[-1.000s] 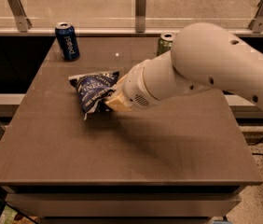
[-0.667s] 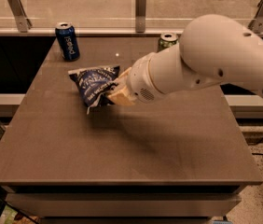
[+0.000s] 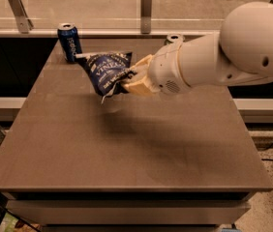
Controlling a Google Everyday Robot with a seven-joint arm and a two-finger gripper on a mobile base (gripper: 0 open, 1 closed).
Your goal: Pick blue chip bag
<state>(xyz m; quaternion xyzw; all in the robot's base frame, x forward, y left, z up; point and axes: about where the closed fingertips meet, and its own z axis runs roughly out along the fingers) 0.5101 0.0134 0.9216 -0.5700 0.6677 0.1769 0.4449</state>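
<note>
The blue chip bag (image 3: 106,72) is a crinkly dark-blue bag with white lettering and a pale top edge. It hangs in the air above the back left part of the brown table (image 3: 127,144), with its shadow on the top below it. My gripper (image 3: 129,77) reaches in from the right and is shut on the bag's right side. The tan fingers (image 3: 137,83) pinch the crumpled edge. The white arm (image 3: 233,52) fills the upper right and hides the table's back right part.
A blue drink can (image 3: 69,42) stands at the table's back left, just behind the bag. Another can (image 3: 174,39) stands at the back, mostly hidden by my arm. A glass rail with metal posts (image 3: 146,4) runs behind the table.
The gripper has lifted the blue chip bag off the table. The arm has risen with it.
</note>
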